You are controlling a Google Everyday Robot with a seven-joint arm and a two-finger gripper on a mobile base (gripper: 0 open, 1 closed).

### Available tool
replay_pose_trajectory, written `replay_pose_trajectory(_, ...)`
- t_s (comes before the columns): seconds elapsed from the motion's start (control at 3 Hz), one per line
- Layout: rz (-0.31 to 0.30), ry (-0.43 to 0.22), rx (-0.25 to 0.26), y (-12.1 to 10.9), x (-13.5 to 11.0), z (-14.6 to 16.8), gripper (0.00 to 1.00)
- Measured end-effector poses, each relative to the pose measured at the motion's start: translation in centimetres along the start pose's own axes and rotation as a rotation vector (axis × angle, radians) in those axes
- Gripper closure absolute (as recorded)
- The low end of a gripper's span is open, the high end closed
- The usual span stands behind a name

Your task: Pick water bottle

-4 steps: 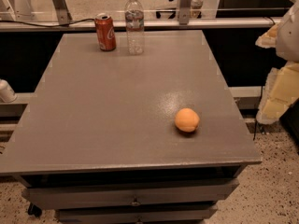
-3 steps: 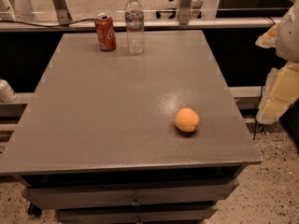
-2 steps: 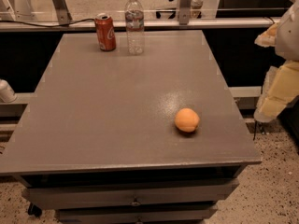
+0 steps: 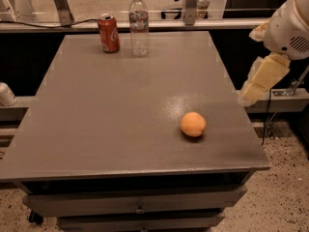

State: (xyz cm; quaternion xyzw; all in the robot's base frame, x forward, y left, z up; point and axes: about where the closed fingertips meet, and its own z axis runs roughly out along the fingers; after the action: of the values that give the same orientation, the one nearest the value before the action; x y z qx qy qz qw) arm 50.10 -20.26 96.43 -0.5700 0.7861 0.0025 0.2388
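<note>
**Clear plastic target untouched: approach stage**

We judge the task to be at its opening step. The water bottle [image 4: 139,25] stands upright in the upper middle of the frame, at the far edge of the table [image 4: 120,105], just right of a red soda can [image 4: 108,33]. The gripper [image 4: 260,81] hangs at the right edge of the frame, well apart from the bottle; it is spread wide open. Next we would reach across toward the bottle, avoiding the can.
</note>
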Motion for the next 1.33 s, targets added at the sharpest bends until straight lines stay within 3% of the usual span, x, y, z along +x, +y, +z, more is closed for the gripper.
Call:
replay_pose_trajectory(1.0,0.061,-0.275,0.079,-6.3,-9.7,7.7,0.0)
replay_pose_trajectory(1.33,0.087,-0.331,0.081,-6.5,-11.7,9.0,0.0)
